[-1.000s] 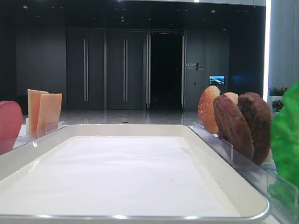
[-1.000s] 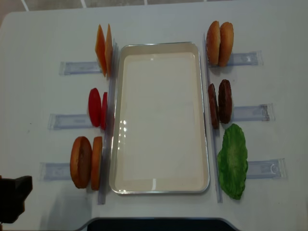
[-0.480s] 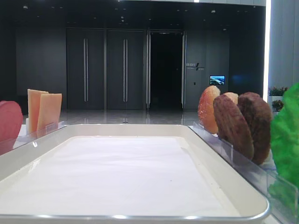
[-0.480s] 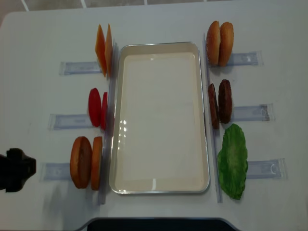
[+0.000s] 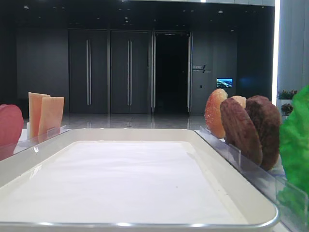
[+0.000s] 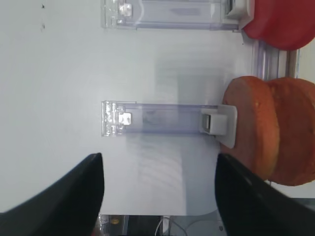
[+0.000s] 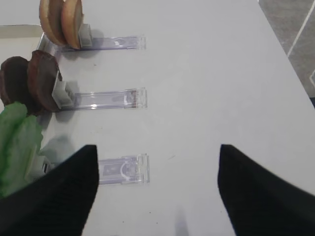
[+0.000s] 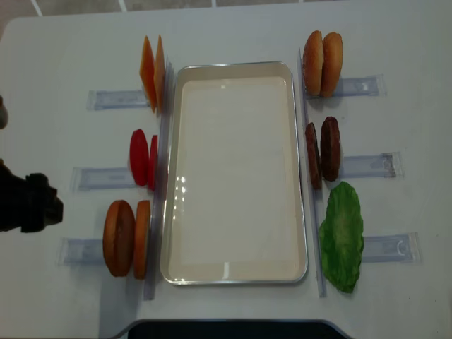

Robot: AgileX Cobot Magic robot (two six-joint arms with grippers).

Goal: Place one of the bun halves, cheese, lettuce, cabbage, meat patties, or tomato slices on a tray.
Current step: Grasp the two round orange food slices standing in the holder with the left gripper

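So the tray (image 8: pixel 236 180) sits dead centre on the desk (image 8: pixel 63 56) with nothing on it yet, just the white liner. Everything else stands on edge in clear plastic racks (image 8: pixel 116 99) lined up down both long sides, which I'd guess is so a pincer can slip its jaws around a disc's faces instead of scraping it off the surface.

On the left side: cheese (image 8: pixel 152 73) at the far end, tomato slices (image 8: pixel 143 159) in the middle, a pair of bun halves (image 8: pixel 127 238) nearest. On the right side: more buns (image 8: pixel 323 63), the meat patties (image 8: pixel 323 152), then the lettuce (image 8: pixel 342 236) flopped over.

The left pincer (image 6: pixel 157 196) is spread wide and holding nothing. In its wrist view the two dark jaws frame the rack just beside the near-left bun halves, so my read is it's lining up on those. The overhead only shows that arm as a dark blob at the left edge, no jaw detail at all.

The right pincer (image 7: pixel 155 191) is also wide apart and empty, parked over bare desk near the lettuce rack; the overhead doesn't show it whatsoever. The low front view shows neither arm, but it does show the tray's raised rim nicely.
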